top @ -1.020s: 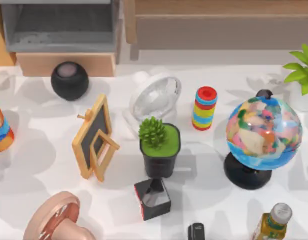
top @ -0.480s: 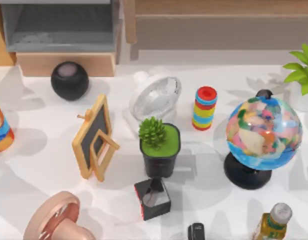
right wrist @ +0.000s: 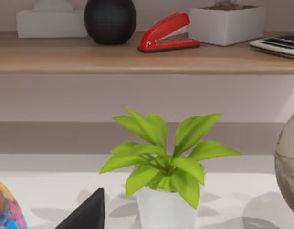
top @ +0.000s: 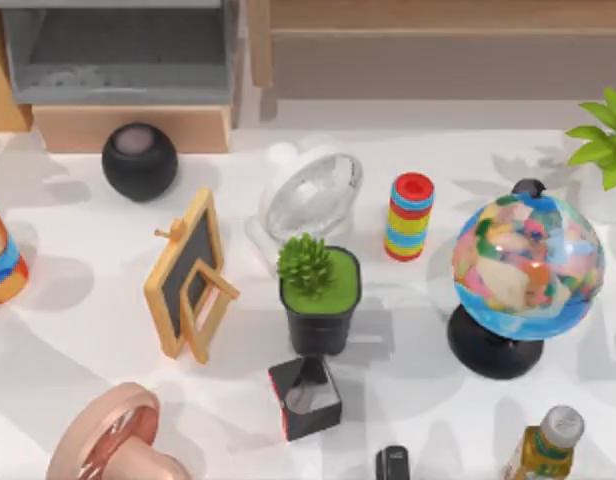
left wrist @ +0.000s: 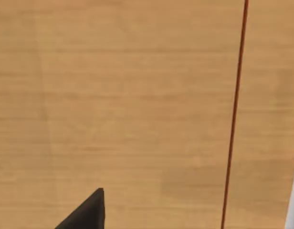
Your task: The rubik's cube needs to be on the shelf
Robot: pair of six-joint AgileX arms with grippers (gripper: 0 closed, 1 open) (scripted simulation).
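The rubik's cube is out of view. The shelf runs along the back right of the table, light-brown with a taupe front panel; in the right wrist view the shelf board carries a red stapler. A dark part of my left gripper juts before a plain wooden surface. A dark part of my right gripper points toward a leafy potted plant below the shelf.
On the table stand a globe, a striped cylinder, a potted succulent, a black box with a red side, a small chalkboard and a black ball. A grey-lined wooden box sits back left.
Shadows on the table's left side have shifted. No object on the table has moved.
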